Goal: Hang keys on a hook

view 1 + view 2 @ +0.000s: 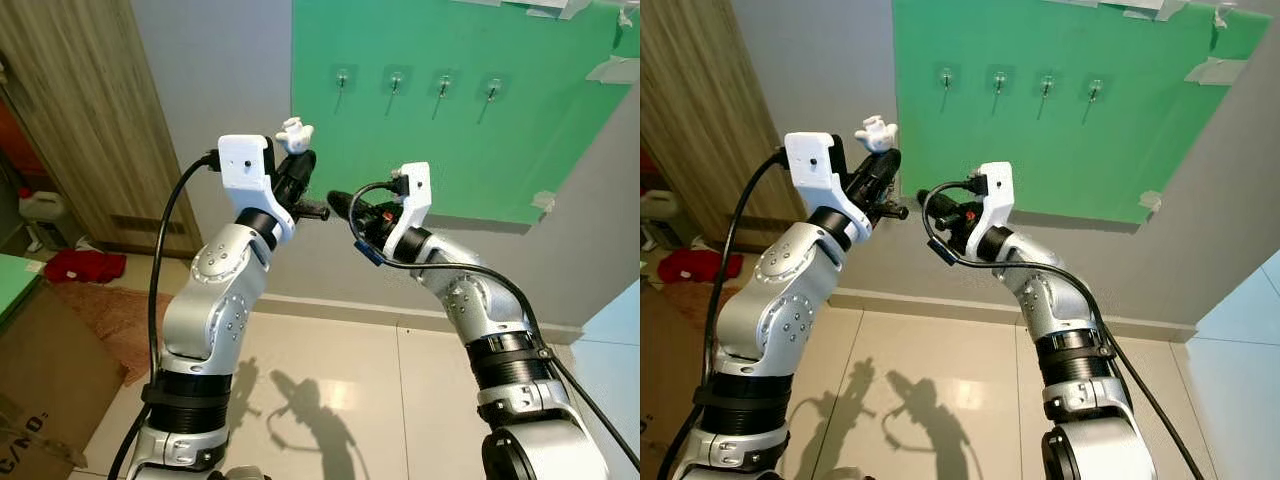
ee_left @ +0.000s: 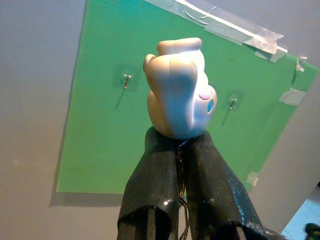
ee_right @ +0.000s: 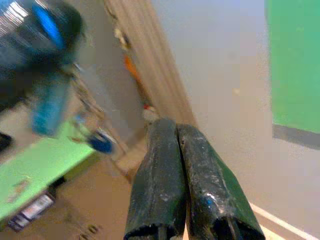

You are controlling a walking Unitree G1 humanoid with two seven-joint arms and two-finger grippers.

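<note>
Left wrist view gives me the clearest look: my left gripper (image 2: 181,142) is clenched on a white figurine keychain (image 2: 179,90), the charm sticking out past the fingertips and a bit of chain or ring visible in the narrow slit between the two black fingers (image 2: 152,185). I can't make out the keys themselves.

From the head camera, I see the left gripper raised in front of the wall, just off the lower left corner of the green board (image 1: 450,110), with the keychain at its tip. The board is taped to the grey wall and carries a row of four clear hooks (image 1: 342,77) near its top edge; the keychain sits below and to the left of the nearest one, well apart from it.

My right gripper (image 1: 338,203) is lifted too, pointing toward the left gripper, its tip just beside the left arm's wrist. In the right wrist view its fingers (image 3: 159,175) are pressed together with nothing between them.

On the tiled floor (image 1: 330,370) I see the arms' shadows.
</note>
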